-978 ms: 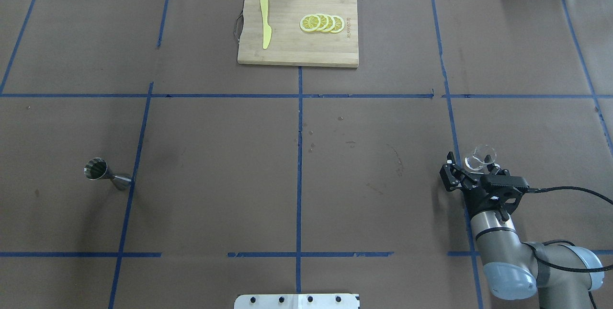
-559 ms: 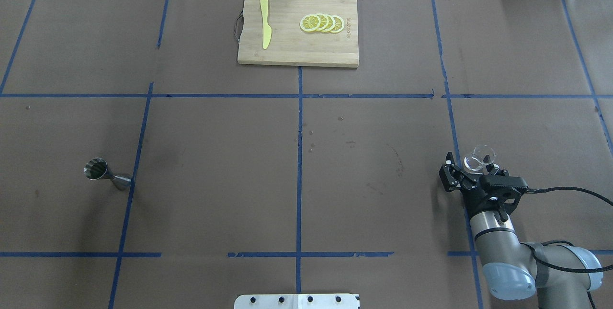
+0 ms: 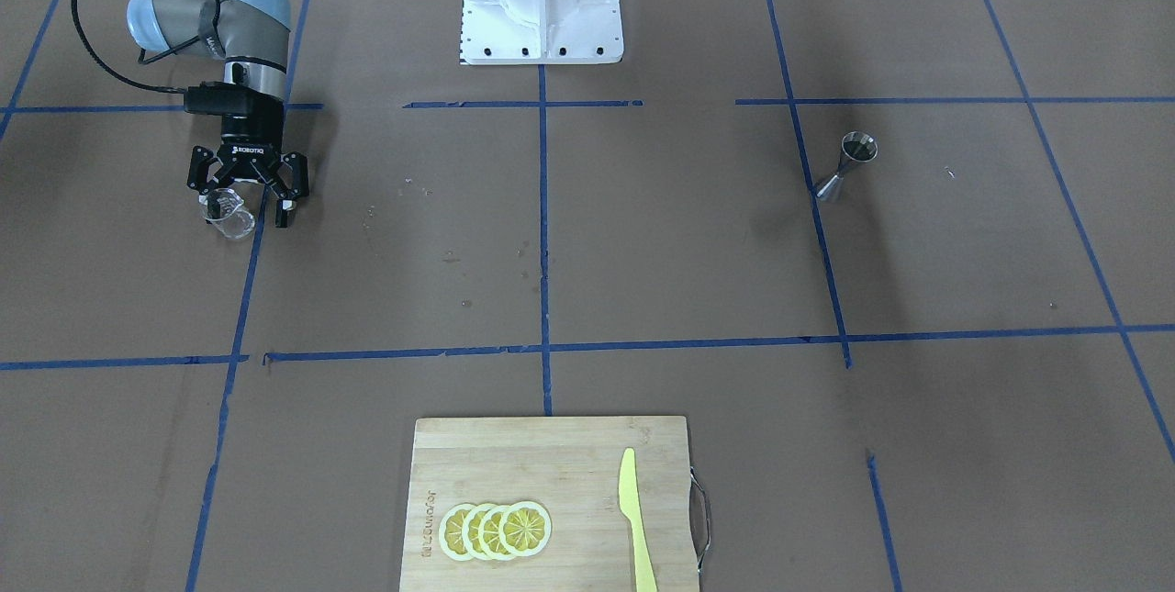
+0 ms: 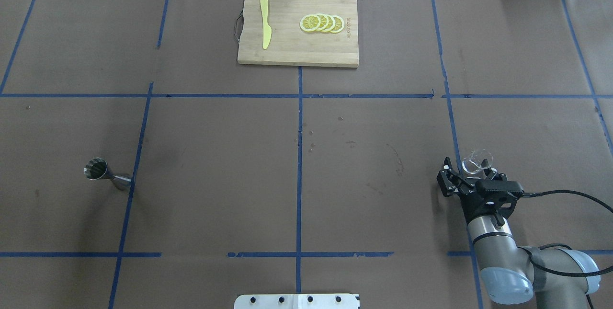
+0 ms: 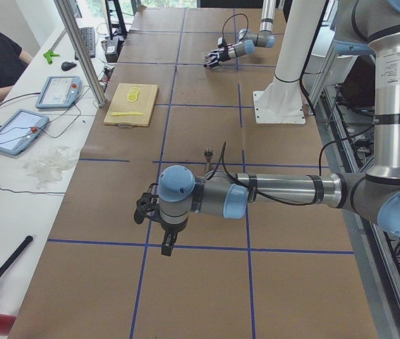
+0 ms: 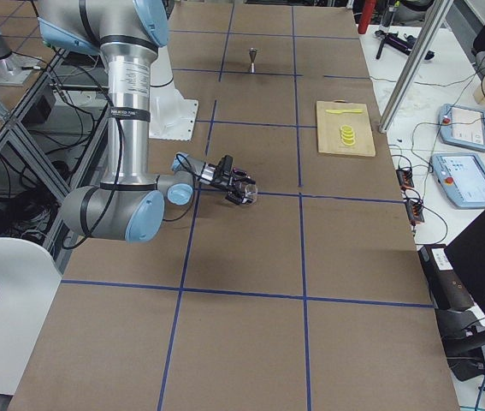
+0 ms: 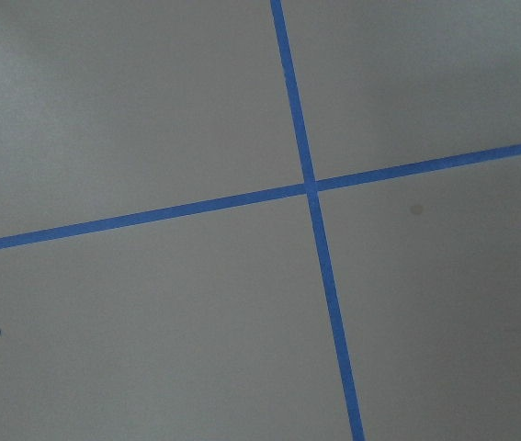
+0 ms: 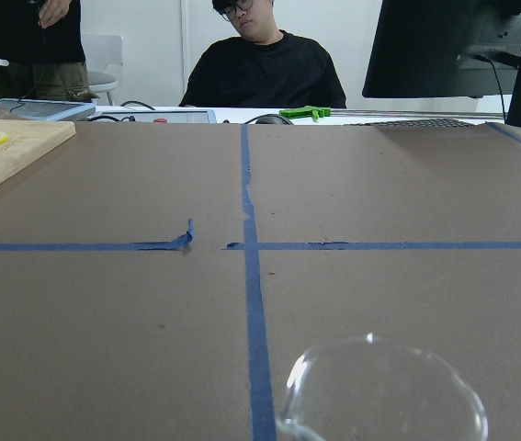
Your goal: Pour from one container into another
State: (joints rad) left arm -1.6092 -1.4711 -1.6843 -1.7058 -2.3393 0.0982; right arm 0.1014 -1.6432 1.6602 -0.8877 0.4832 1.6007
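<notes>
Two hands, so take them in turn. Your right hand point(image 4: 469, 172) stands wide open, low over the table point(image 4: 335, 179), and grips nothing. The clear glass measuring cup point(image 4: 477, 161) sits just ahead of its fingertips, closer to the outer finger, and its round rim fills the bottom of the right wrist view. You will find the steel jigger point(image 4: 106, 175) upright on the opposite side of the table, beside a blue tape line and well apart from the cup. Your left hand point(image 5: 166, 241) shows only in the left side view, wide open and empty.
</notes>
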